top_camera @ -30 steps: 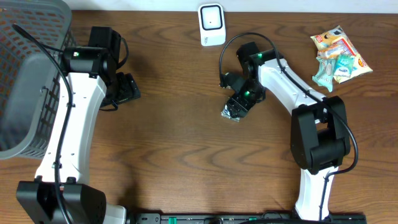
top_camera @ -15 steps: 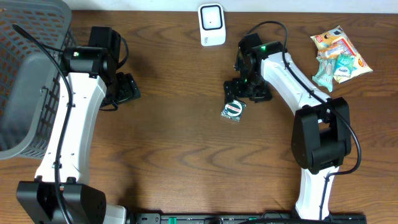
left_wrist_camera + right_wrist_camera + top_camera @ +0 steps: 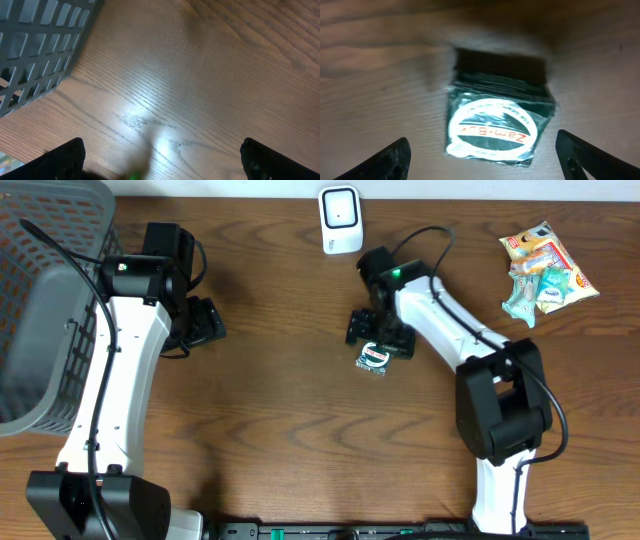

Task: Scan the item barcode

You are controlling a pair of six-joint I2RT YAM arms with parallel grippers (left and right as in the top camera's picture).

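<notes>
a wooden tabletop (image 3: 280, 420) seen from above, with two white robot arms. the small dark green foil packet (image 3: 375, 358), its white oval label facing up, lies flat on the wood near the middle of the tabletop, a little toward the back edge. the right gripper (image 3: 380, 338) hangs just over it, jaws wide apart, a finger to each side and neither touching it. a white barcode scanner (image 3: 341, 220) stands at the back edge, apart from the packet. the left gripper (image 3: 203, 323) is spread open over bare wood beside a grey plastic basket (image 3: 40, 310) at the left back corner. a few snack packets (image 3: 545, 268) lie at the right back corner.
</notes>
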